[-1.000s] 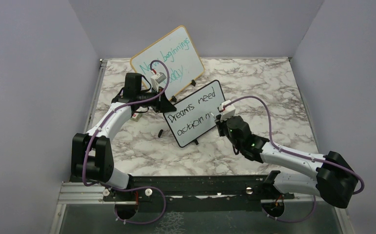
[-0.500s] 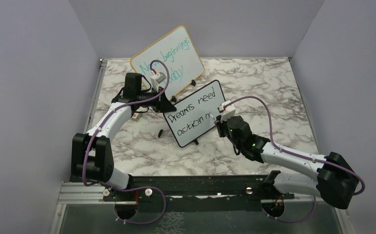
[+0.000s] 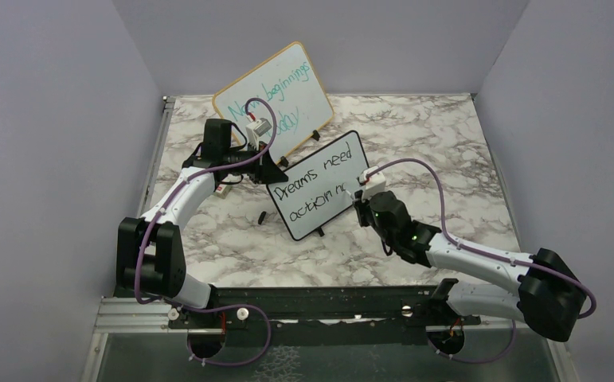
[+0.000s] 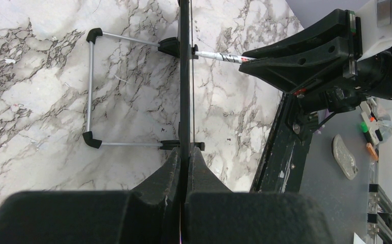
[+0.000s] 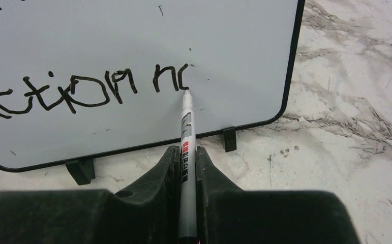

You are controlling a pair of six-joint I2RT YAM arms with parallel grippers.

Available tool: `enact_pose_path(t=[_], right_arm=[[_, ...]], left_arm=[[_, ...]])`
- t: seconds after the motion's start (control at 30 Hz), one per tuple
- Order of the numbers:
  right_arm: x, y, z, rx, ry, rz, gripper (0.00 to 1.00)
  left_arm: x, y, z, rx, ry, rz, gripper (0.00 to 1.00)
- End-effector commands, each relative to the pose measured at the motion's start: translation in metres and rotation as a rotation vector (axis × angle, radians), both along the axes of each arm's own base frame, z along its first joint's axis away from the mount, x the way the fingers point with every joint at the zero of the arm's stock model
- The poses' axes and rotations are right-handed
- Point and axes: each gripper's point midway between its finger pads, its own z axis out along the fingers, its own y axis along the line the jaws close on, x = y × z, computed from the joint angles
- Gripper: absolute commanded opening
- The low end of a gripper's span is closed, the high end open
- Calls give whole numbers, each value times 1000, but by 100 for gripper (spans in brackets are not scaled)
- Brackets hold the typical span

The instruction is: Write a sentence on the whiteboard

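Observation:
The small black-framed whiteboard (image 3: 329, 203) stands tilted at mid-table. My left gripper (image 3: 270, 173) is shut on its left edge; in the left wrist view the whiteboard (image 4: 184, 76) is edge-on between that gripper's (image 4: 184, 152) closed fingers. The sentence (image 3: 313, 185) reads "Dreams need action" plus a started word. My right gripper (image 3: 361, 197) is shut on a grey marker (image 5: 186, 122), clamped between its (image 5: 186, 150) fingers. The marker tip touches the whiteboard (image 5: 132, 30) at the end of "nc", right of the sentence's "action" (image 5: 56, 94). The marker (image 4: 219, 56) also shows past the board's face.
A larger wood-framed board (image 3: 275, 95) with teal handwriting leans at the back, behind the left arm. A small black cap (image 3: 263, 216) lies on the marble left of the whiteboard. The board's wire stand (image 4: 89, 91) rests behind it. A black rail (image 3: 319, 306) runs along the near edge.
The right gripper and marker have shifted slightly right along the lower line, and a new curved stroke has appeared after the "n". The left arm has not moved.

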Motion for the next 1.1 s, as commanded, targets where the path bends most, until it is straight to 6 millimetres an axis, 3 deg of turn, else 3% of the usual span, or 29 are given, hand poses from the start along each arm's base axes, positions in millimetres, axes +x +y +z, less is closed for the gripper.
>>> enact_pose_path(t=[0.0,0.53,1.07], right_arm=[[7,-13,-3,-12,-13,-79,0],[21,2,26,45,-102,-42,0],[14,14,29,64,-92,44,0]], left_arm=[[-5,2,-15,31,51,-3,0],[-6,1,-15,26,54,-8,0],[-5,2,-15,32,51,-2,0]])
